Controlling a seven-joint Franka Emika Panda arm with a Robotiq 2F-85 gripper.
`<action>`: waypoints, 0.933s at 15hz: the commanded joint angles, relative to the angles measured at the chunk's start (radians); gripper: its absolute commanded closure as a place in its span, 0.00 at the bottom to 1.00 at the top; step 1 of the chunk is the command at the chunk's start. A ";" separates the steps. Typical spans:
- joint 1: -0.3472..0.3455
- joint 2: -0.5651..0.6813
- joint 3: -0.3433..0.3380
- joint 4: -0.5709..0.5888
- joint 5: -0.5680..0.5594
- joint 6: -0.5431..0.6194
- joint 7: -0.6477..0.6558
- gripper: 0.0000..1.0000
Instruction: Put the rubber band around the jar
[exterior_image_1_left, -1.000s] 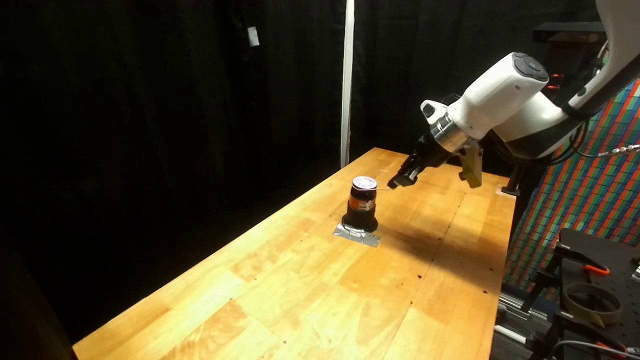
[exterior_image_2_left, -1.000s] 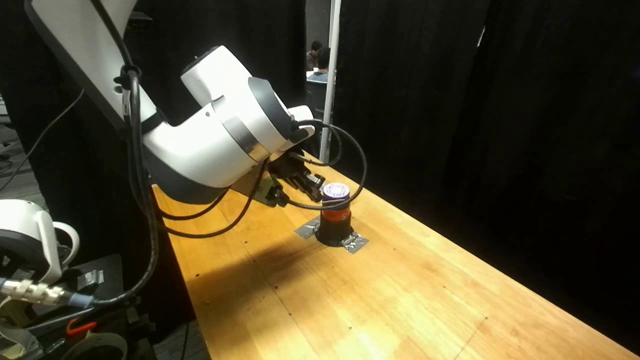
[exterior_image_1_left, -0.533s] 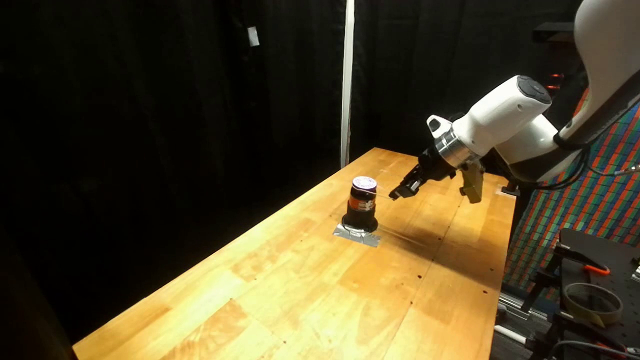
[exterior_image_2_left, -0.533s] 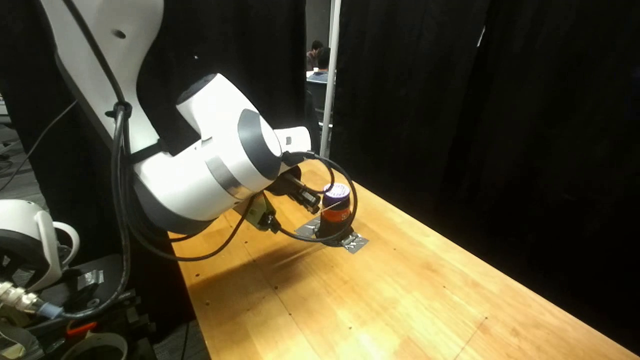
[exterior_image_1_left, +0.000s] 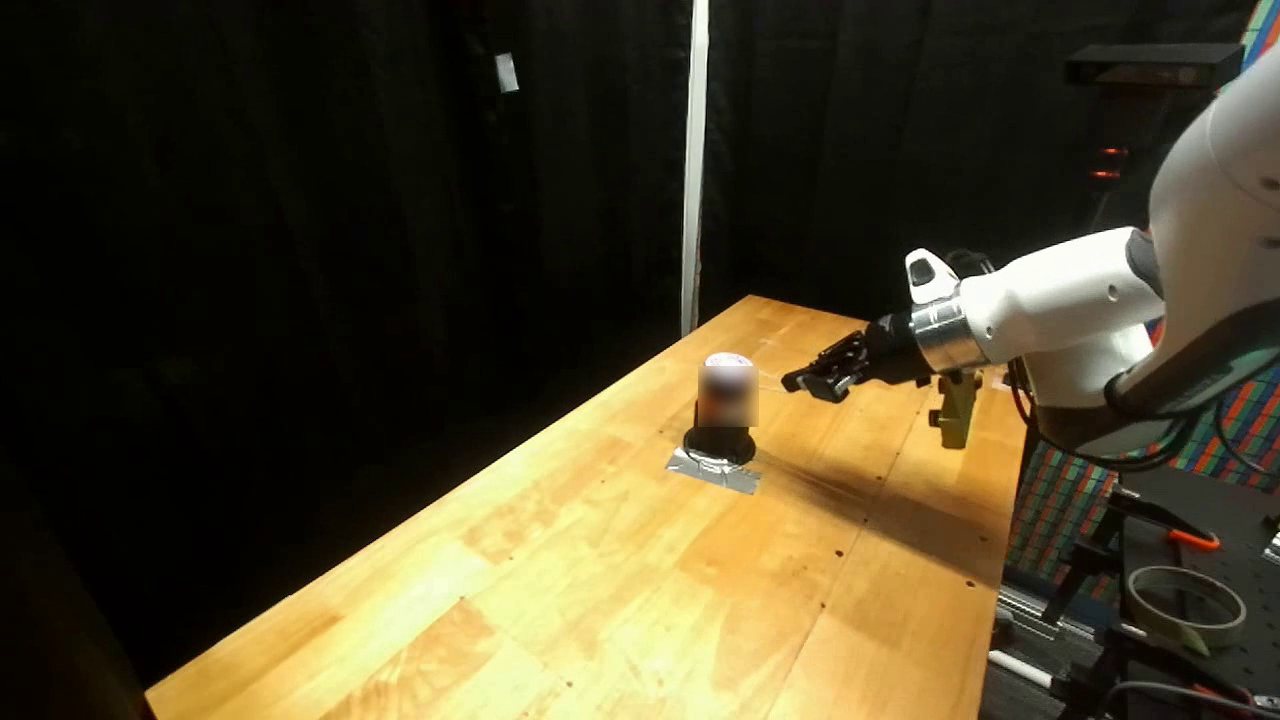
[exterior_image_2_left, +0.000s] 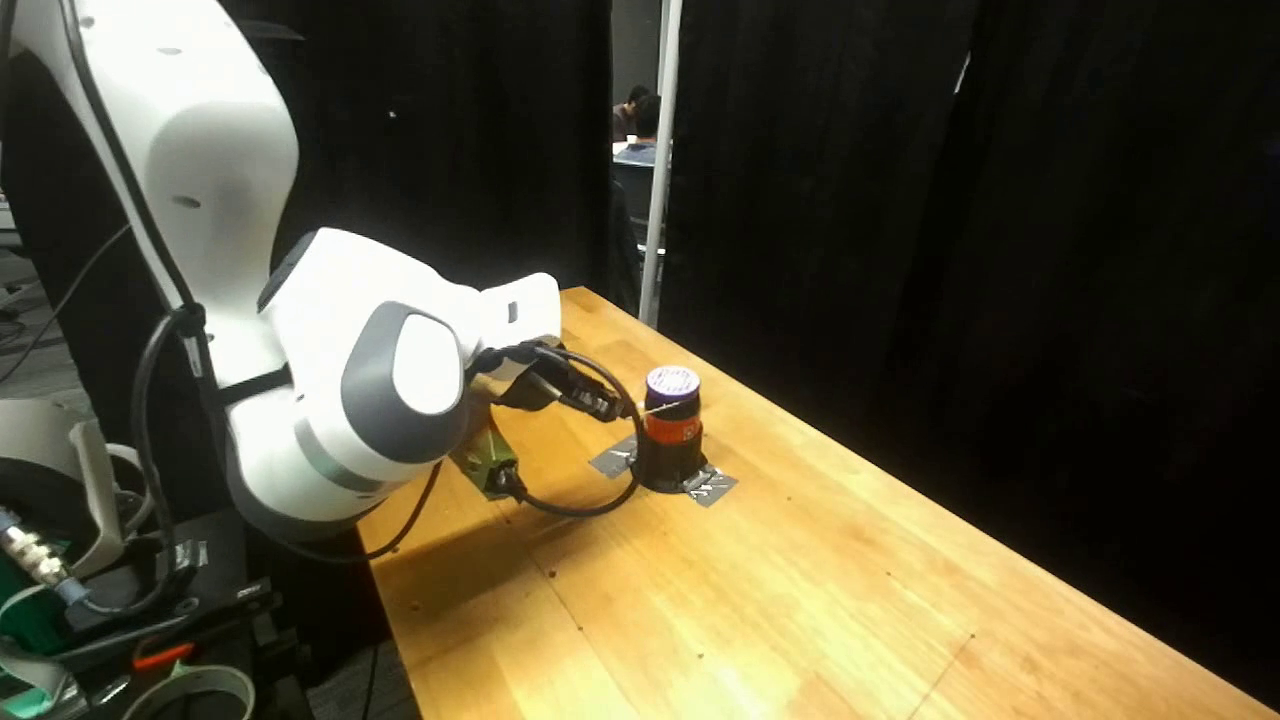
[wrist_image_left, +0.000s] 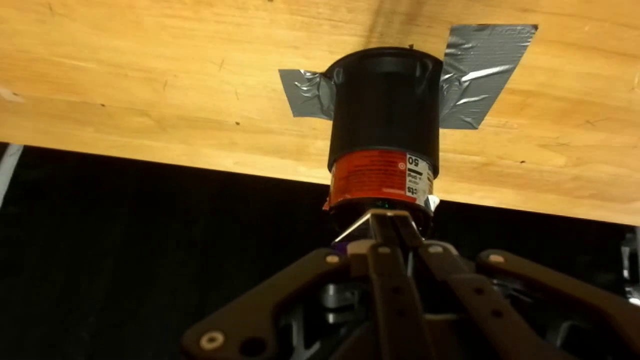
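While tape (wrist_image_left: 487, 75) likely steadies jar (wrist_image_left: 370, 175) nearer tabletop (exterior_image_1_left: 620, 580) edge opposite arm (exterior_image_1_left: 1060, 290), we see gripper (wrist_image_left: 391, 214) pinching rubber band (wrist_image_left: 353, 226), probably for tension.

Wooden table (exterior_image_1_left: 600, 580): passable bare wood either side of the jar (exterior_image_2_left: 672, 428), along the curtain-side edge out toward both its corners. Bare strip between jar and that edge; black curtain (exterior_image_1_left: 350, 250) walls it off beyond. From above, way down to jar's top free. Opposite long edge: blocked where the robot arm (exterior_image_1_left: 1060, 290) hangs over it. Gripper (wrist_image_left: 392, 215) near jar, rubber band (wrist_image_left: 352, 228) strung across the gap between. Cable loop (exterior_image_2_left: 578, 514) hangs by jar's flank; touching or not, can't tell. Duct tape (wrist_image_left: 487, 75) flat at base, low obstacle.
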 joint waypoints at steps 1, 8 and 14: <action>0.089 0.132 0.043 -0.073 0.221 0.116 -0.027 0.94; 0.079 0.057 0.207 -0.128 0.524 0.109 -0.261 0.67; 0.158 -0.194 -0.157 -0.136 -0.026 -0.277 -0.276 0.28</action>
